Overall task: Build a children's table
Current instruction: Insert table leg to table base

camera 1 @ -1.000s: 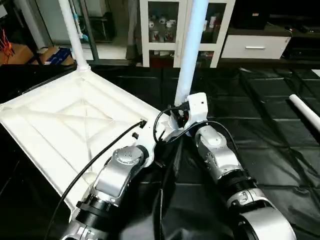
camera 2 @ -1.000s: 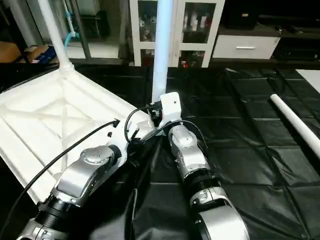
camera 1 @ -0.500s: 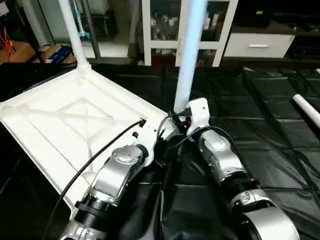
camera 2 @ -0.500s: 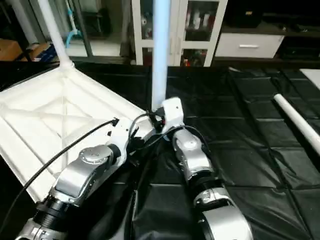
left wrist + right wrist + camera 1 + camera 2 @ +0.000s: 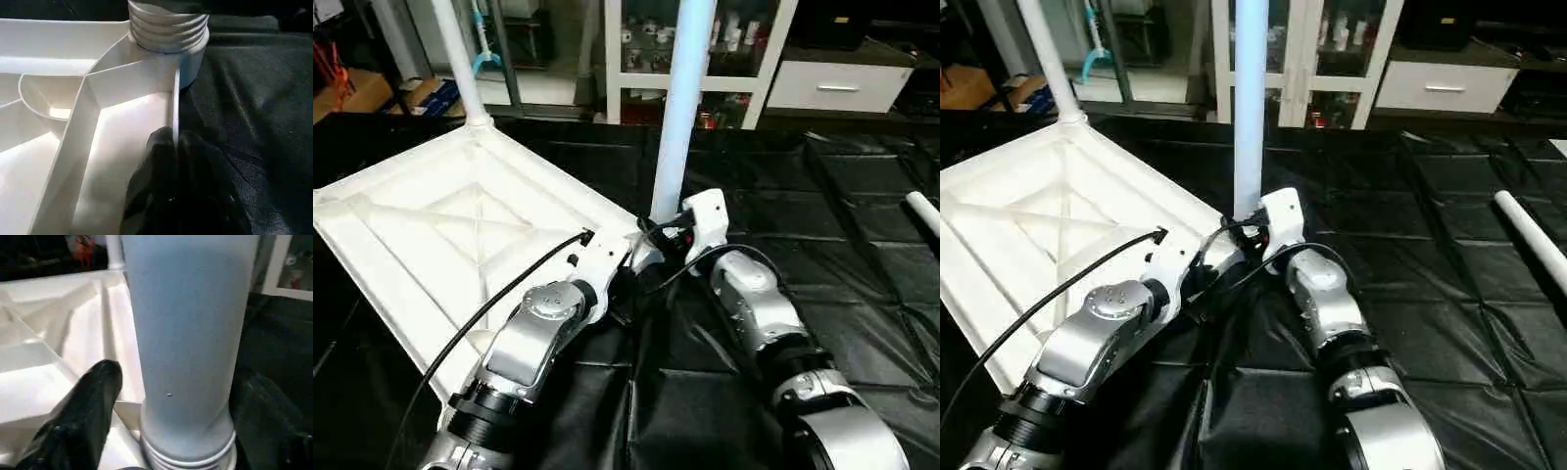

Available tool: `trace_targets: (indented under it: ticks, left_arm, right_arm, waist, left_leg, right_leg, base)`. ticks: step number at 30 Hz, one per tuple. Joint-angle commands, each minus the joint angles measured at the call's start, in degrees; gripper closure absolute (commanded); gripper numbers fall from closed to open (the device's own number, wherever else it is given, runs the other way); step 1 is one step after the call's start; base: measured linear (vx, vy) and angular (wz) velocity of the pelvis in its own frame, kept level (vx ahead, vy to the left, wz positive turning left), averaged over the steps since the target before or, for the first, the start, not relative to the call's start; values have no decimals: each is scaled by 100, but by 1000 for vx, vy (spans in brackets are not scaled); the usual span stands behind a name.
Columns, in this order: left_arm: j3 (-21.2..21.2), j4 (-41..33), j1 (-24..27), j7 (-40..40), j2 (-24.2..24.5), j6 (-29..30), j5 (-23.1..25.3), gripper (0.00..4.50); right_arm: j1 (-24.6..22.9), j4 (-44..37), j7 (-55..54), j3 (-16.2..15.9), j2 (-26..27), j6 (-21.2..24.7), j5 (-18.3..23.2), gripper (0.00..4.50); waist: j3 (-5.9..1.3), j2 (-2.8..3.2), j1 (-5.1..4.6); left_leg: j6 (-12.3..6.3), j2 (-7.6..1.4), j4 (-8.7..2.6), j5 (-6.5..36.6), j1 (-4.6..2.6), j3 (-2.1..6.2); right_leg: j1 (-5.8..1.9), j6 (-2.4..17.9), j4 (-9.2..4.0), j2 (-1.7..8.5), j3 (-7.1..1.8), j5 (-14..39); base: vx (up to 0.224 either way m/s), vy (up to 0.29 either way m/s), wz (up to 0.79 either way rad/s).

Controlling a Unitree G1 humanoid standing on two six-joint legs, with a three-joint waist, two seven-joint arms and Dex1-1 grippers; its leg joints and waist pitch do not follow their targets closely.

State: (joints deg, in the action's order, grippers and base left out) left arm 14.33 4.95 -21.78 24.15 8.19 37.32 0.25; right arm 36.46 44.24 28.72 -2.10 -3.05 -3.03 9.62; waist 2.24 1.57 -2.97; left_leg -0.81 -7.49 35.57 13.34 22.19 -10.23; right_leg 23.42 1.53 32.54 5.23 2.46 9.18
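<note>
Left gripper (image 5: 173,142) pinching top (image 5: 431,225) rim by socket (image 5: 188,54); right gripper (image 5: 181,396) spread around upright leg (image 5: 680,108).

Open black sheet (image 5: 862,245) right of the upright leg (image 5: 677,117); loose leg (image 5: 1533,235) apparently well apart.

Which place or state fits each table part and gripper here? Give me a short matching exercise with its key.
Things:
1. near leg
2. far leg
3. loose leg
4. left gripper

States:
A. lying on the black sheet
B. threads showing at its corner socket
C. pinching the table top's rim
D. upright in the far corner

Pairs: 1-B, 2-D, 3-A, 4-C
</note>
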Motion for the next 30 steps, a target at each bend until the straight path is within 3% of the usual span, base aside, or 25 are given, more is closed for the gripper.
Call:
trace_targets:
  ticks: [1,6,9,12,15,18,20,27,30]
  left_arm:
    - [-27,-148,100,50,44,-132,-43,450]
    - [33,-231,149,160,113,-114,-84,450]
    - [53,-264,173,197,140,-100,-92,450]
    - [86,-327,207,280,182,-78,-102,450]
    - [169,-422,250,450,265,-52,-128,450]
    - [258,-531,318,624,364,-39,-168,450]
    - [317,-592,380,730,441,-92,-186,450]
    - [424,-817,592,1068,686,-162,-264,450]
    - [478,-934,675,1229,804,-218,-291,450]
  right_arm:
    - [-34,-208,228,-32,-5,118,97,82]
    - [-52,-257,341,18,-110,138,91,38]
    - [-59,-288,356,32,-164,157,80,14]
    - [-96,-395,464,69,-241,255,108,14]
    - [-141,-482,619,69,-355,329,137,14]
    - [-206,-597,792,48,-463,392,171,14]
    - [-277,-707,960,21,-557,452,208,14]
    - [-654,-1297,1843,-96,-950,719,416,14]
    - [-761,-1431,2124,-129,-1093,761,471,14]
  waist:
    - [-327,-24,72]
    - [-310,-21,72]
    - [-315,-20,87]
    - [-327,-25,97]
    - [-347,-27,125]
    - [-342,-31,168]
    - [-331,-27,225]
    - [-318,-35,268]
    - [-329,-38,293]
  left_leg:
    - [-967,-554,-467,140,-96,194]
    - [-678,-552,-506,589,-112,189]
    - [-600,-541,-507,574,-108,187]
    - [-623,-532,-491,478,-102,184]
    - [-767,-530,-455,159,-108,184]
    - [-843,-533,-442,94,-114,175]
    - [-799,-542,-454,209,-125,173]
    - [-603,-540,-490,546,-138,173]
    - [-593,-536,-476,466,-144,168]
  right_leg:
    - [-286,1650,-166,376,-179,313]
    - [-258,1570,-209,357,-185,703]
    - [-265,1551,-193,348,-185,605]
    - [-281,1563,-177,352,-185,472]
    - [-289,1606,-140,358,-178,189]
    - [-282,1613,-138,358,-177,238]
    - [-278,1557,-151,350,-178,407]
    - [-275,1453,-178,333,-181,656]
    - [-274,1448,-163,339,-185,533]
  base:
    - [0,0,0]
    - [0,0,0]
    - [0,0,0]
    - [0,0,0]
    - [0,0,0]
    - [0,0,0]
    - [0,0,0]
    - [0,0,0]
    - [0,0,0]
